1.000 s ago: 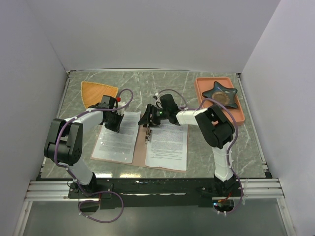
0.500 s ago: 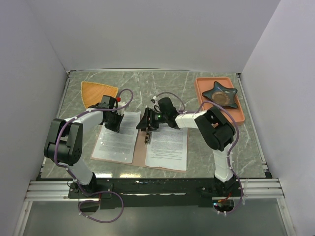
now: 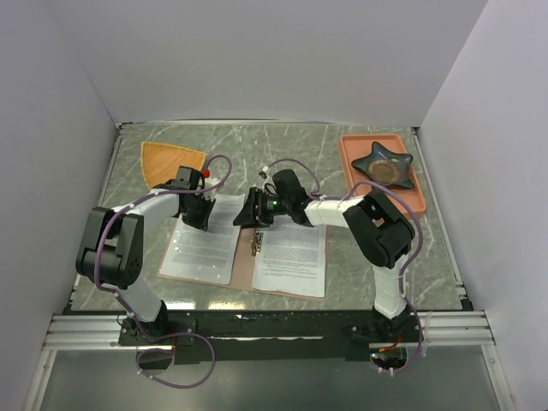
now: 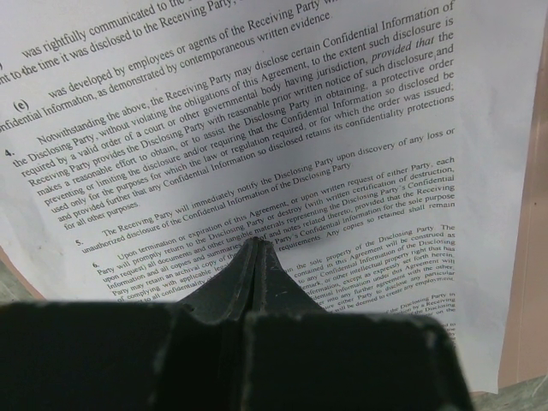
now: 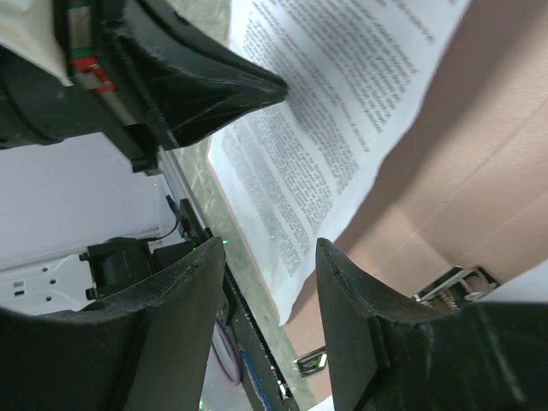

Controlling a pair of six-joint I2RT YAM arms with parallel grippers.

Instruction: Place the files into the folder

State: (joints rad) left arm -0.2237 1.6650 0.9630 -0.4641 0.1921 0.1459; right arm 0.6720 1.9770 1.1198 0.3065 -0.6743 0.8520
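Note:
The pinkish-brown folder lies open on the table, with one of the files on its left half and another on its right half. My left gripper is shut, its tip pressing down on the left sheet near its top edge. My right gripper hovers open over the top of the folder's crease with nothing between its fingers. In the right wrist view the left sheet, the folder and the left gripper lie beyond the open jaws.
An orange fan-shaped plate lies at the back left, close to the left arm. A salmon tray holding a dark star-shaped dish sits at the back right. A metal clip sits at the folder's crease.
The right gripper has slid a little to the left, from the right sheet's top toward the folder's crease. The left gripper has stayed pressed on the left sheet.

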